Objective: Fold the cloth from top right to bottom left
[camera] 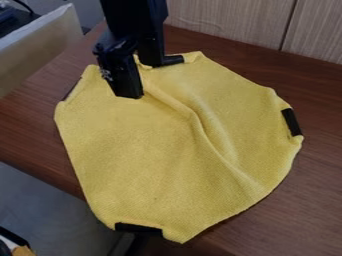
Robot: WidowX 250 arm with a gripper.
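The black gripper (144, 79) hangs over the top edge of the yellow cloth (133, 150), left of the view's centre. Its two fingers stand apart, one lower left over the cloth and the other higher at the edge, with yellow fabric visible between them. The cloth lies spread on the table, its outline uneven. A raised crease (200, 127) runs from beside the gripper down to the lower right. Black patches mark the cloth's edges, including a right one (292, 122) and a bottom one (139, 229).
Brown wooden table (317, 185) surrounds much of the cloth, and its front edge passes beneath the cloth's lower end. A pale board (40, 47) stands at the upper left. Behind the table is a wood-grain panel (230, 22).
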